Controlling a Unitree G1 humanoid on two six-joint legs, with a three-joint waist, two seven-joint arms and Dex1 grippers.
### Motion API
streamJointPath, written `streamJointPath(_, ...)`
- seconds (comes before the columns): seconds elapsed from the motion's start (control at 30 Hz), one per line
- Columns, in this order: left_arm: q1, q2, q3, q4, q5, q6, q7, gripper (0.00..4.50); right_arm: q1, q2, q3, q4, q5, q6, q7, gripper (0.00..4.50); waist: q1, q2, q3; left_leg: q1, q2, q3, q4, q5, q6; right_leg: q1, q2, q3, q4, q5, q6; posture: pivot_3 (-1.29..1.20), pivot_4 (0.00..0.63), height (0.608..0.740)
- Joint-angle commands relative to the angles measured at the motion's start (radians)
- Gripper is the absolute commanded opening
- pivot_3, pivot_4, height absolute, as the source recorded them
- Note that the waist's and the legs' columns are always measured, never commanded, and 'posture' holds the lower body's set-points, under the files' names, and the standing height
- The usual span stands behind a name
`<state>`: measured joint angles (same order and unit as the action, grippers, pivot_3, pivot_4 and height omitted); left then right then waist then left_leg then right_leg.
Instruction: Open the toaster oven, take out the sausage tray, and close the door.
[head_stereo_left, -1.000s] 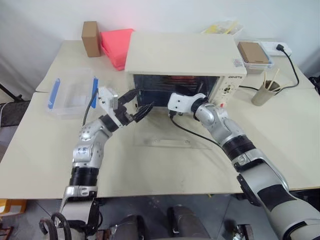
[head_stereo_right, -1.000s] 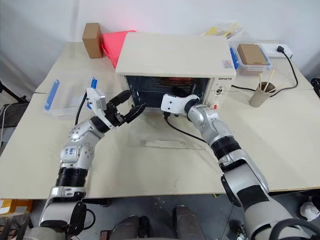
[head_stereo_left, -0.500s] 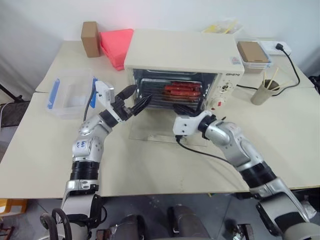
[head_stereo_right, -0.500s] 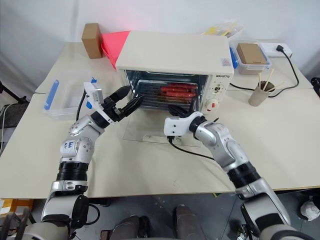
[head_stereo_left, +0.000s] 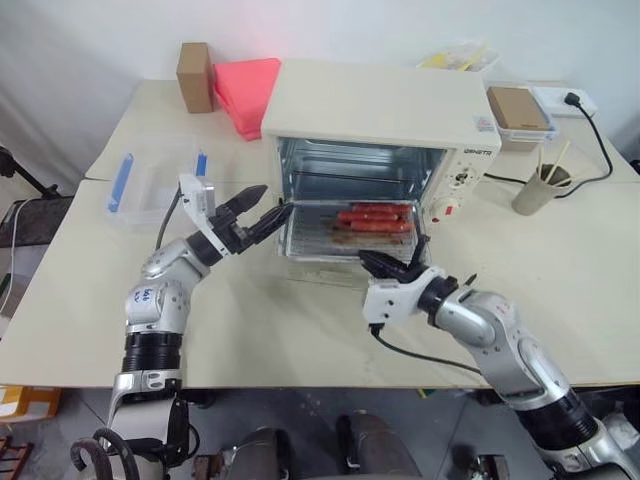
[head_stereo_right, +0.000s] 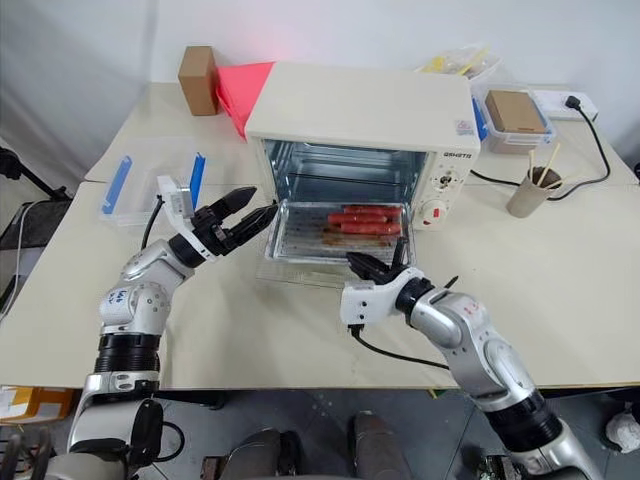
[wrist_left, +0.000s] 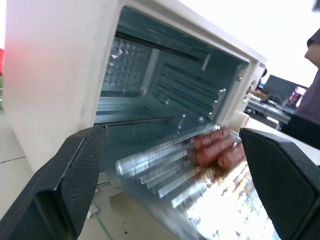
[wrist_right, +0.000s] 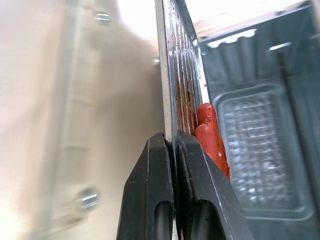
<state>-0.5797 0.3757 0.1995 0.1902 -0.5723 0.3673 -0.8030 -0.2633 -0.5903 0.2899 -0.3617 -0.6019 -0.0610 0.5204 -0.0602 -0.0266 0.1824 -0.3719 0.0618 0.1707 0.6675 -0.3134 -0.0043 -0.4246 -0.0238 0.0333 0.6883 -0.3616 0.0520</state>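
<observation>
Your right claw (head_stereo_right: 375, 268) is clenched on the near rim of the sausage tray (head_stereo_right: 330, 232), and the pinch is thin: in the right wrist view only the edge of the metal sits between the two fingers. The tray is partly out of the toaster oven (head_stereo_right: 360, 130), lying over the door (head_stereo_left: 320, 272), which is folded down flat on the surface (head_stereo_right: 560, 290). The three sausages (head_stereo_right: 358, 222) lie loose near the back right of the tray.

The first risk is that the rim slips out of this small grip, because the base looks greasy. If you pull quickly, the tray may drop on the glass. The second risk is tilt. When the far edge leaves the rack, you hold the tray from one side only, so it can dip and the sausages can roll off.

Your left claw (head_stereo_right: 240, 215) is released, its fingers spread wide, just beside the left corner of the tray and apart from it. Please bring it under that side before the tray comes free. Take care also that the tray does not catch on the door handle.
</observation>
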Motion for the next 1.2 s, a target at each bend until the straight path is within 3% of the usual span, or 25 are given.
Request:
streamJointPath(0.03, 0.023, 0.047, 0.055, -0.086, -0.091, 0.105, -0.007, 4.50, 0.009, -0.022, -0.051, -0.077, 0.012, -0.022, 0.003, 0.09, 0.000, 0.000, 0.000, 0.000, 0.000, 0.000, 0.000, 0.000, 0.000, 0.000, 0.000, 0.000, 0.000, 0.000, 0.000, 0.00, 0.150, 0.740)
streamJointPath(0.17, 0.034, 0.119, 0.102, -0.108, -0.229, 0.339, -0.006, 4.50, 0.003, -0.035, -0.060, -0.062, 0.022, -0.052, 0.005, 0.09, 0.000, 0.000, 0.000, 0.001, 0.000, 0.000, 0.000, 0.000, 0.000, 0.000, 0.000, 0.000, 0.001, 0.000, -0.001, 0.00, 0.150, 0.740)
streamJointPath(0.27, 0.026, 0.208, 0.180, -0.060, -0.367, 0.652, 0.083, 4.50, -0.035, -0.035, -0.063, -0.028, 0.027, -0.097, -0.014, 0.09, -0.002, 0.000, 0.000, 0.001, 0.000, 0.000, 0.001, 0.000, 0.000, 0.000, 0.000, 0.000, 0.001, 0.000, -0.001, 0.00, 0.150, 0.740)
streamJointPath(0.43, -0.061, 0.267, 0.289, 0.091, -0.536, 1.130, 0.218, 4.50, -0.133, -0.009, -0.024, 0.061, 0.029, -0.182, -0.034, 0.09, -0.002, -0.002, 0.001, 0.001, 0.000, -0.001, 0.002, 0.000, 0.000, 0.000, 0.000, -0.001, 0.002, -0.001, -0.002, 0.00, 0.150, 0.740)
streamJointPath(0.57, -0.094, 0.219, 0.348, 0.084, -0.576, 1.235, 0.279, 4.50, -0.199, 0.026, 0.000, 0.129, 0.037, -0.235, -0.044, 0.09, 0.003, -0.002, 0.001, 0.000, 0.000, -0.001, 0.003, 0.000, 0.000, 0.000, -0.001, -0.001, 0.002, -0.001, -0.002, 0.00, 0.150, 0.740)
streamJointPath(0.87, -0.115, 0.118, 0.406, 0.078, -0.587, 1.247, 0.409, 4.50, -0.277, 0.047, 0.039, 0.223, 0.082, -0.333, -0.005, 0.09, -0.002, -0.002, 0.001, 0.000, 0.000, -0.001, 0.006, 0.000, 0.000, 0.000, -0.001, -0.001, 0.006, -0.001, -0.002, 0.00, 0.150, 0.740)
streamJointPath(0.97, -0.125, 0.085, 0.428, 0.095, -0.577, 1.247, 0.447, 4.03, -0.286, 0.053, 0.043, 0.231, 0.092, -0.348, -0.002, 0.09, -0.002, -0.003, 0.001, 0.000, 0.000, -0.002, 0.007, 0.000, 0.000, 0.000, -0.001, -0.001, 0.006, -0.001, -0.002, 0.00, 0.150, 0.740)
streamJointPath(1.2, -0.138, 0.038, 0.468, 0.134, -0.616, 1.247, 0.507, 2.12, -0.293, 0.045, 0.035, 0.240, 0.106, -0.383, 0.004, 0.09, -0.001, -0.003, 0.001, 0.000, 0.000, -0.002, 0.008, 0.000, 0.000, 0.000, -0.001, -0.001, 0.006, -0.001, -0.002, 0.00, 0.150, 0.740)
